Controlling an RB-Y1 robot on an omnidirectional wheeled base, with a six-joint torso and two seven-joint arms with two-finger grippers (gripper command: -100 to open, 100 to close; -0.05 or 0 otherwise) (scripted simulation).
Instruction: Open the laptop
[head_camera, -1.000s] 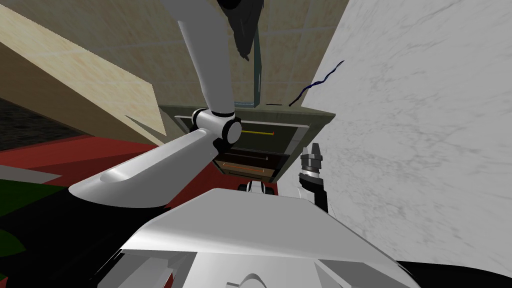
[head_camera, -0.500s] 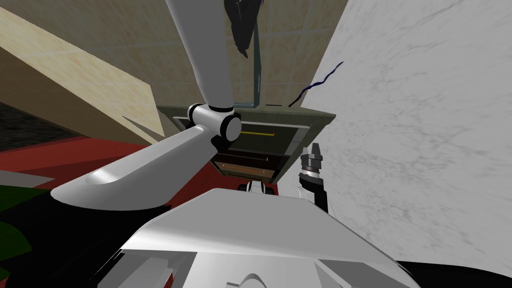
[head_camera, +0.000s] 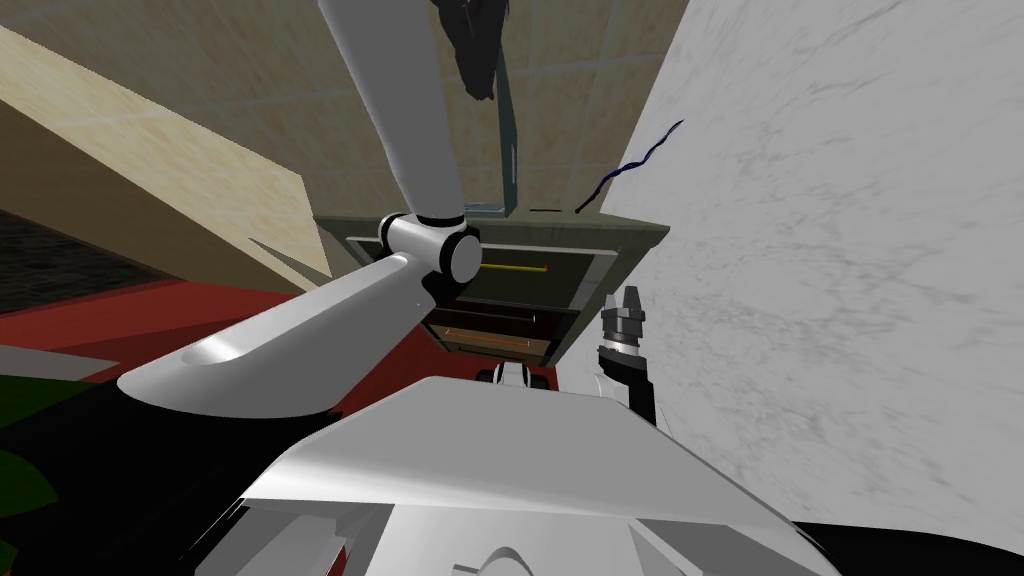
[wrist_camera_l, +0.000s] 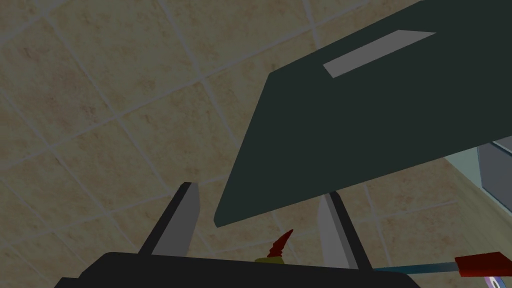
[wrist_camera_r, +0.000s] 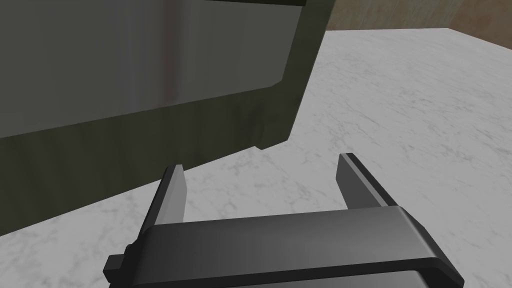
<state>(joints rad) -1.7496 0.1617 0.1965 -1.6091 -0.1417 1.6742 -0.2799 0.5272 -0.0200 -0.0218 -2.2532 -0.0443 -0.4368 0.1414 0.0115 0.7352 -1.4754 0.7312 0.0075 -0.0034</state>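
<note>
My left claw (wrist_camera_l: 257, 191) is spread wide, its 2 fingers straddling a corner of the dark laptop lid (wrist_camera_l: 370, 115); I cannot confirm contact. In the last second my hand crept upward. The lid, atop the olive desk (head_camera: 640, 235), stands nearly upright, so it is probably almost open. My right claw (wrist_camera_r: 261, 162) hangs wide and empty.

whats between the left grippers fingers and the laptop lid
Nothing. In the left wrist view a corner of the dark laptop lid sits between the open fingers of the left gripper, hiding one fingertip.
</note>
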